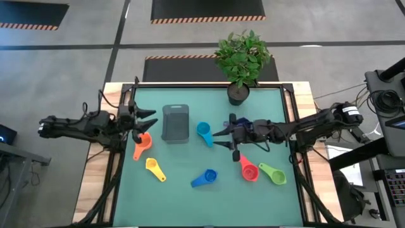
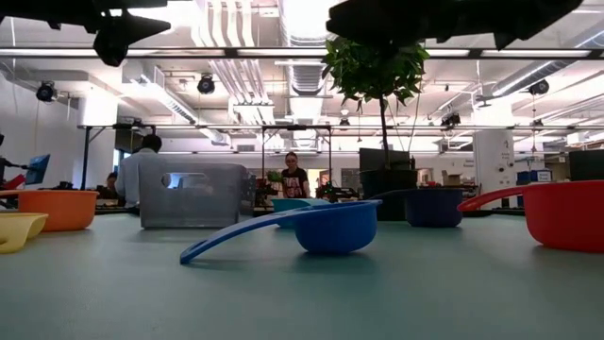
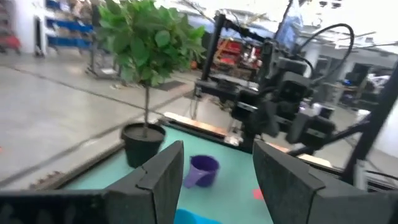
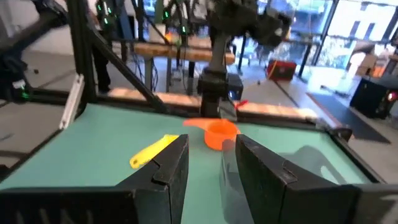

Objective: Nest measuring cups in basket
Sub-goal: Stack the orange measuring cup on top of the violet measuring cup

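Basket (image 1: 176, 123) empty, far-left-centre of surface (image 1: 190, 196). Left claw (image 1: 147, 121) open above orange cup (image 1: 142, 145); right claw (image 1: 223, 139) open just right of cyan cup (image 1: 204, 132). Rec.: drop straight, grip handle, largest cup first.

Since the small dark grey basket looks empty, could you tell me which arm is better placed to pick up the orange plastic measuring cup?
Probably the left: its open tool hovers right beside the orange plastic measuring cup, while the right tool is across the small dark grey basket.
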Tool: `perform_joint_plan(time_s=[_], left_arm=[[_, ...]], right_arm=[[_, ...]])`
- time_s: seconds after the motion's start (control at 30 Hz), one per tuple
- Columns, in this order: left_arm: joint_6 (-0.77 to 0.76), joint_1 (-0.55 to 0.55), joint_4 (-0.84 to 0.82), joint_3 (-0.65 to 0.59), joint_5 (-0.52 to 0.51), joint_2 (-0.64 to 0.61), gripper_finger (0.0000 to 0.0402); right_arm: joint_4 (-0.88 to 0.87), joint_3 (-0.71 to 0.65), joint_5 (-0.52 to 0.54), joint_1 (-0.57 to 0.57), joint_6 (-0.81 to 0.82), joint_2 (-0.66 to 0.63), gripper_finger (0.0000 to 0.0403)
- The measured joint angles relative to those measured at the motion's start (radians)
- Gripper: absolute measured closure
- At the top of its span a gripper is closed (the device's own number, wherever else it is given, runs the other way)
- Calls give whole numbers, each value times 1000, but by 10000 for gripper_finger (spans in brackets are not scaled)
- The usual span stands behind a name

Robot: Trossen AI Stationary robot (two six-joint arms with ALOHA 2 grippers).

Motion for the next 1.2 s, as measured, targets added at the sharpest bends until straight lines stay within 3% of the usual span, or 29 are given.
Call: perform_joint_plan(time_s=[0.33,0.77,1.2], left_arm=[[-130,-1,-246,129,10,56,226],[-21,0,-150,111,8,75,226],[47,0,-104,113,0,53,226]], right_arm=[[-287,251,2,-1,-50,137,283],[-621,714,0,-43,-224,420,331],[-636,1040,-6,-51,-339,639,377]])
